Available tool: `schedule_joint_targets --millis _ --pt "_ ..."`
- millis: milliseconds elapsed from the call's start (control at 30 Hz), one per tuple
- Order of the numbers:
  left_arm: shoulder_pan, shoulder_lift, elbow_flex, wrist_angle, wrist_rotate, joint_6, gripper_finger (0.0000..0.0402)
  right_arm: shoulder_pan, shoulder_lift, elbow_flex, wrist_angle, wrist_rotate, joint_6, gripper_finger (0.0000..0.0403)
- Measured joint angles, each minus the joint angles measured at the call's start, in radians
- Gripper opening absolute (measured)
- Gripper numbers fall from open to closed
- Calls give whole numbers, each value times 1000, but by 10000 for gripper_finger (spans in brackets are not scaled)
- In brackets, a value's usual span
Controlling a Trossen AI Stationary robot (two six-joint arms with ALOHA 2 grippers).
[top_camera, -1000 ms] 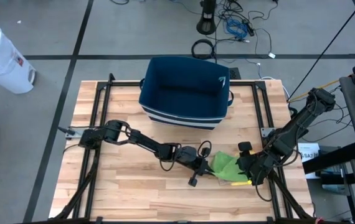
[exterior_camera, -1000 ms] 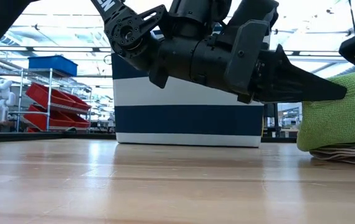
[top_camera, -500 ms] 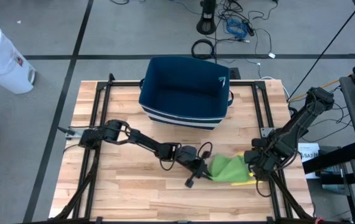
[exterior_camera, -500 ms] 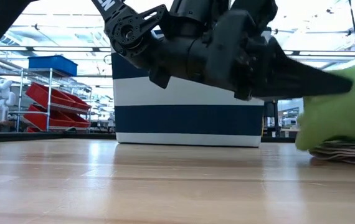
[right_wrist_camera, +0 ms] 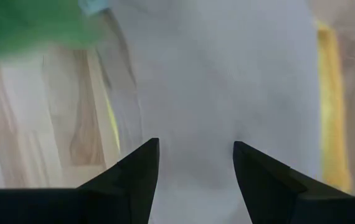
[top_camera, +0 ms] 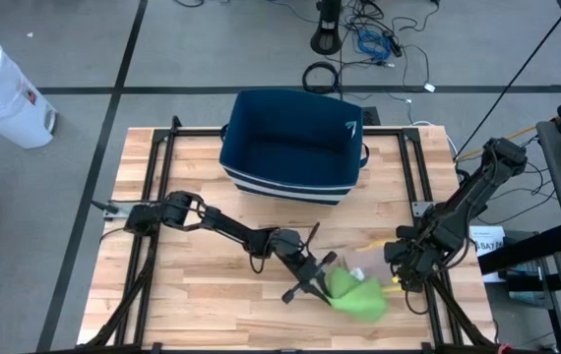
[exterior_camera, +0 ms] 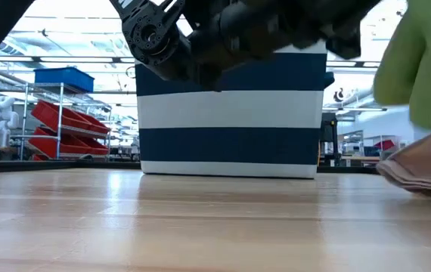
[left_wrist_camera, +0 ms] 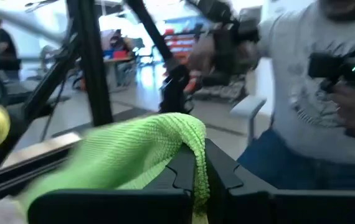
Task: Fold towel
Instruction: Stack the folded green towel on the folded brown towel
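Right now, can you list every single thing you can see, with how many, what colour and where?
green towel: one, bright green, front right of the table, pinched by the left tool
pale cloths: a flat stack, whitish, beside the towel, count unclear
bin: one, navy with white stripes, back middle of the table
table: one, light wood
white tub: one, on the floor to the left
people: at least two, beyond the table, one in a grey shirt, one in dark clothes further back
left tool: one, dark, shut on the towel
right tool: one, dark, open over the pale cloths
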Motion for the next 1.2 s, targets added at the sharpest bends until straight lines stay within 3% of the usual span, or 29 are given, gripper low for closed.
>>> schedule_joint_targets --millis 367,600,800,1200 --pt "-61 0 0 165 141 -206 12 0 48 -156 287 5 -17 192" --pt "-101 0 0 287 175 -291 12 -37 100 -214 539 85 -100 192" --pt "-128 0 0 309 188 -338 12 -114 148 -218 689 167 -226 192" --pt "-150 0 0 308 188 -339 12 -322 327 -215 1021 165 -410 192"
